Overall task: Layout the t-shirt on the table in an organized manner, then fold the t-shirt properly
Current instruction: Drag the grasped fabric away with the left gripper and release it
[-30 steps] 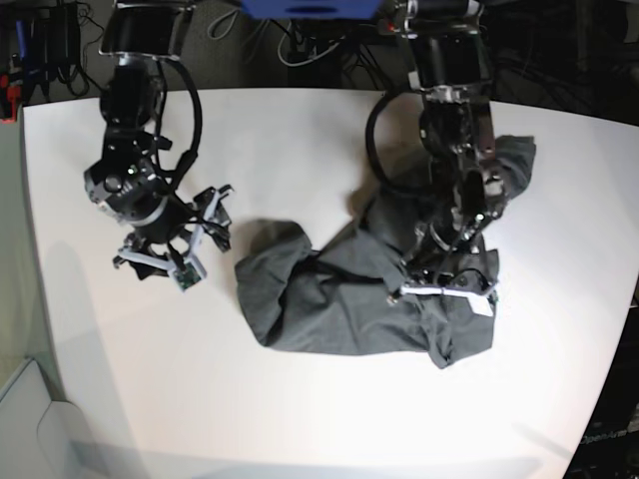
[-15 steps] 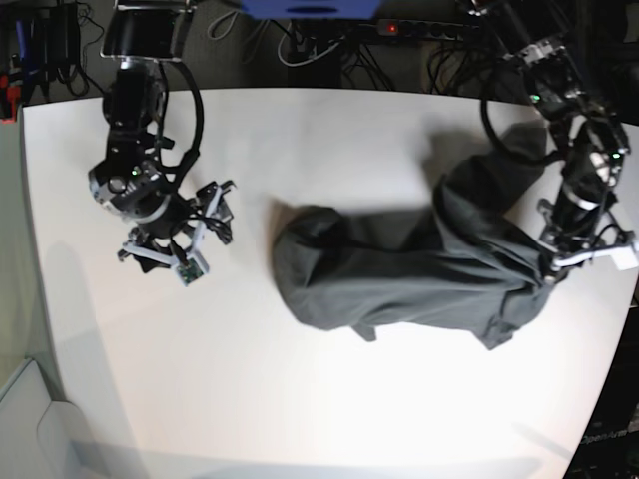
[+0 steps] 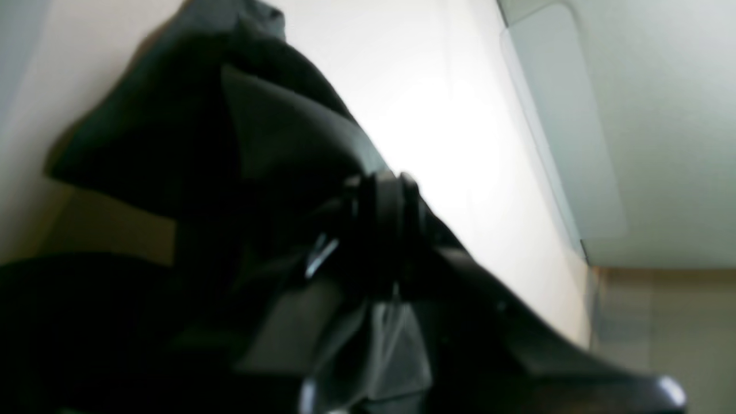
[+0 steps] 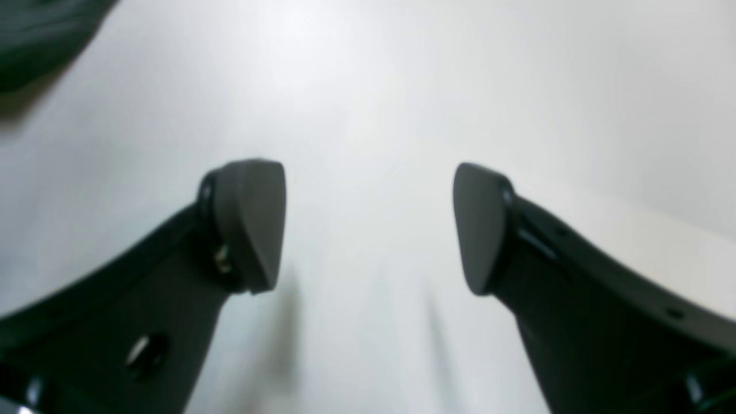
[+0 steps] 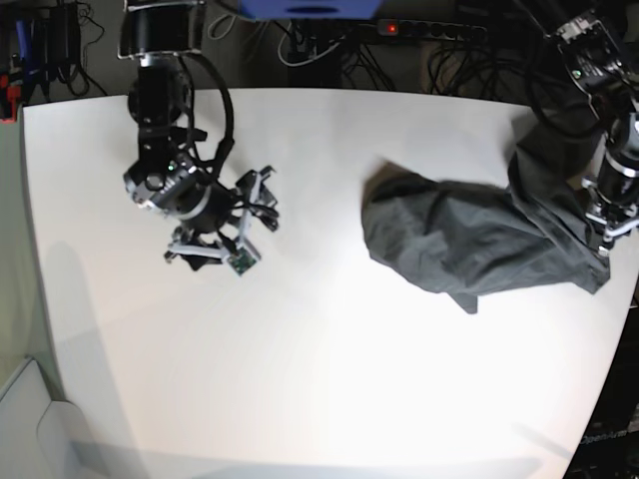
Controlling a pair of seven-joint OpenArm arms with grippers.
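left claw (image 5: 606, 232) prob pinching t-shirt (image 5: 469, 244), tips hidden by cloth; right claw (image 4: 368, 227) spread.

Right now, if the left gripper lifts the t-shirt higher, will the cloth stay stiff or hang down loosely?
Probably loosely: the t-shirt lies in soft folds and bunches where the left gripper pinches it. It seems light, as one pinch stretches it out along the table. Free parts would likely drag and crumple, not slide flat.
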